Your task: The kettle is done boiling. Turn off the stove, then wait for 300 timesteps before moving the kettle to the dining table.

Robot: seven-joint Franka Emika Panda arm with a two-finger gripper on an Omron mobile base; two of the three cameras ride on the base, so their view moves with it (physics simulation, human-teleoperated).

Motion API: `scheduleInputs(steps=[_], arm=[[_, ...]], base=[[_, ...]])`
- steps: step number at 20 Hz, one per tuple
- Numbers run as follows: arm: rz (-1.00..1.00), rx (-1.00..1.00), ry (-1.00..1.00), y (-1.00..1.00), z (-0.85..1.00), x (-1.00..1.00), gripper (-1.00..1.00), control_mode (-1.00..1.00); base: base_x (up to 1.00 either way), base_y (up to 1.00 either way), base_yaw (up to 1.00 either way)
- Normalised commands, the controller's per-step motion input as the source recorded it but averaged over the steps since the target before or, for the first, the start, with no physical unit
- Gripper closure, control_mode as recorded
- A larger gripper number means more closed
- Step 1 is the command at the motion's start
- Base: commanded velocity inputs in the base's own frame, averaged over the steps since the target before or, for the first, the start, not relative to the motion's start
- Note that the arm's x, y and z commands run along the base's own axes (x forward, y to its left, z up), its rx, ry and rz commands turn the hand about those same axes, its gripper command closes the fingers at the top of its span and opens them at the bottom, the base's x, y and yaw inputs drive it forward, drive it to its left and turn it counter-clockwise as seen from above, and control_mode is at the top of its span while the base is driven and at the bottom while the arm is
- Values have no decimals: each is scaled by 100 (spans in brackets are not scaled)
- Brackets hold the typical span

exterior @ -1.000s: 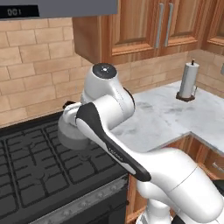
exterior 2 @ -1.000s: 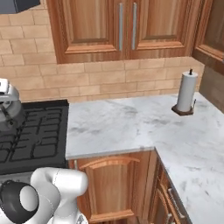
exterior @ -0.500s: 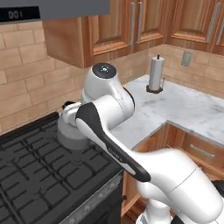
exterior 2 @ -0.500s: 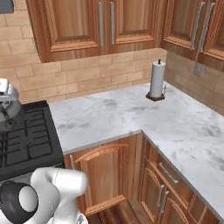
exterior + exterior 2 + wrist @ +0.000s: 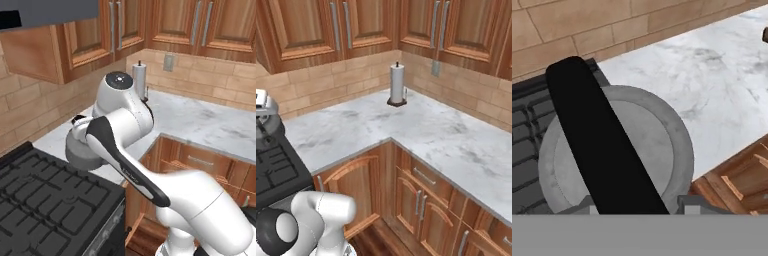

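The grey kettle (image 5: pixel 617 150) hangs from my gripper (image 5: pixel 637 207), which is shut on its dark arched handle (image 5: pixel 597 145). From above, the kettle overlaps the right edge of the black stove (image 5: pixel 527 125) and the marble counter. In the left base view the kettle (image 5: pixel 82 150) shows behind my forearm, with the gripper (image 5: pixel 80 131) above it and the stove (image 5: pixel 45 210) at lower left. At the left edge of the right base view sit the kettle (image 5: pixel 266 125), the gripper (image 5: pixel 262 112) and the stove (image 5: pixel 276 170). The dining table is out of view.
An L-shaped marble counter (image 5: pixel 421 130) wraps the corner, with a paper towel holder (image 5: pixel 397 85) (image 5: pixel 139 80) at the back. Wooden wall cabinets (image 5: pixel 316 25) hang above and base cabinets (image 5: pixel 421 200) stand below. A range hood (image 5: pixel 45 12) sits over the stove.
The whole scene has slid left in both base views, so the base has turned right. The kettle keeps its place in my gripper.
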Motion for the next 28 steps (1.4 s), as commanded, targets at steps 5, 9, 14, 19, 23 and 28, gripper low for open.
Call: scheduleInputs(steps=[5, 9, 14, 19, 23, 28], arm=[[0, 0, 0, 0, 0, 0, 100, 100], [0, 0, 0, 0, 0, 0, 100, 100], [0, 0, 0, 0, 0, 0, 100, 100], [0, 0, 0, 0, 0, 0, 100, 100], [0, 0, 0, 0, 0, 0, 100, 100], [0, 0, 0, 0, 0, 0, 100, 100]], base=[[-41, -27, -32], [-65, -17, -31], [-73, -15, -32], [-69, -8, -35], [-57, 0, -42], [-45, 0, -47]])
